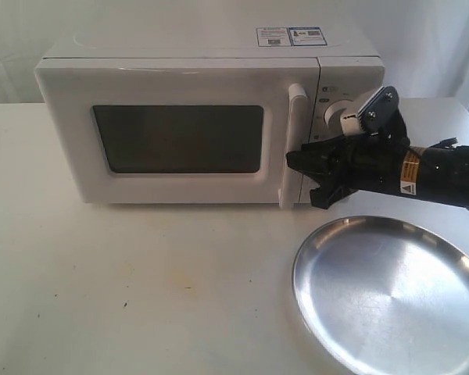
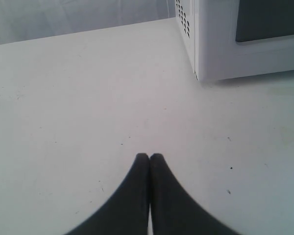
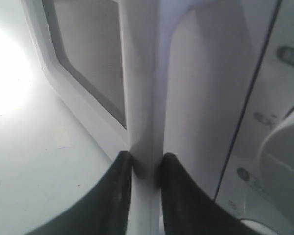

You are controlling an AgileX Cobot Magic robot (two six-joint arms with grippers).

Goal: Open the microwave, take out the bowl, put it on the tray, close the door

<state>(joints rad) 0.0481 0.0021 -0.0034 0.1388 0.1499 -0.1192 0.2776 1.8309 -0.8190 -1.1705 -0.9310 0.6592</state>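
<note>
White tabletop (image 1: 141,281); left end effector (image 2: 150,157) clenched, fingertips touching, nothing held, over the tabletop near a corner of the microwave (image 1: 203,47). Microwave at rear, door (image 1: 62,125) shut. At the door's right edge, right end effector (image 3: 146,164) grasping the vertical handle (image 1: 295,117) low down, one finger each side. Steel tray (image 1: 391,297) front right, apart from microwave.

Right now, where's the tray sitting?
In the exterior view the tray sits on the table at lower right, in front of the microwave on its knob side, near the right end effector clamped on the door handle.
</note>
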